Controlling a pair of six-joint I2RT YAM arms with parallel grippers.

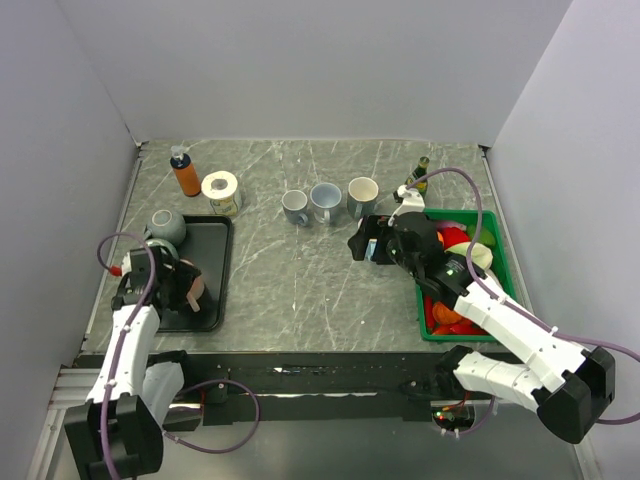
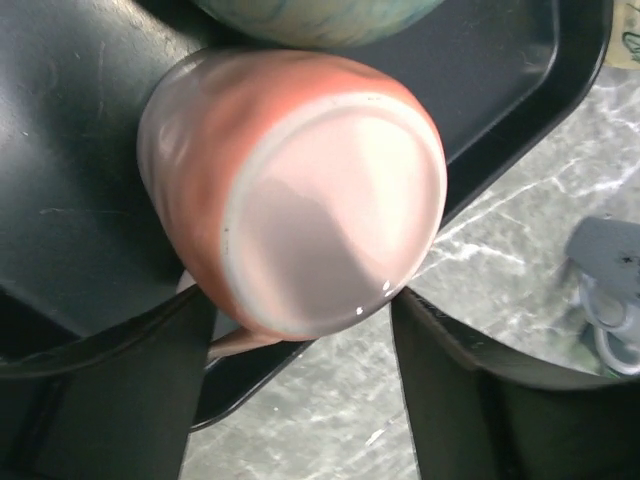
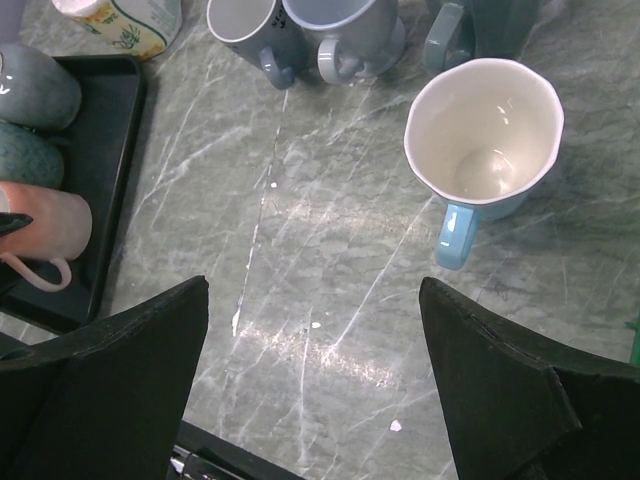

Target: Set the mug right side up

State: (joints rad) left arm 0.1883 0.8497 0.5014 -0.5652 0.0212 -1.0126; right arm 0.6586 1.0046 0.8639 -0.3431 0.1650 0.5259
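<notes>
Closest to me, at the lower left of the overhead view, the left claw (image 2: 300, 310) is down over the black tray (image 2: 70, 200) with the pink mug (image 2: 330, 200) between its two fingers (image 2: 120, 400). In the wrist view the mug's flat bottom faces the camera and its mouth is out of sight, so the turning is not yet done. The jaws stand one on either side of the mug's wall, right up against it. I cannot tell whether they are pinching it or only framing it. The claw comes across the body rather than at the handle (image 2: 235, 345), which pokes out low in that view beside the left-hand finger. That looks sensible to me, since a hold on the round wall would let the wrist roll the mug over. The glaze looks slick, so a loose pinch might slip. At the top of that view a greenish mug (image 2: 320, 15) sits just beside the pink one, leaving little room to swing.

Further over, right of centre, the right claw (image 3: 312, 300) hangs above the marble with its jaws wide and nothing in them, parked clear, I'd guess. A white mug (image 3: 485, 125) stands mouth-up just beyond it, and a green bin (image 1: 428, 325) lies along the right edge. Furthest back, a row of three mugs (image 1: 325, 202) stands upright, with an orange bottle (image 1: 185, 175) at the upper left
</notes>
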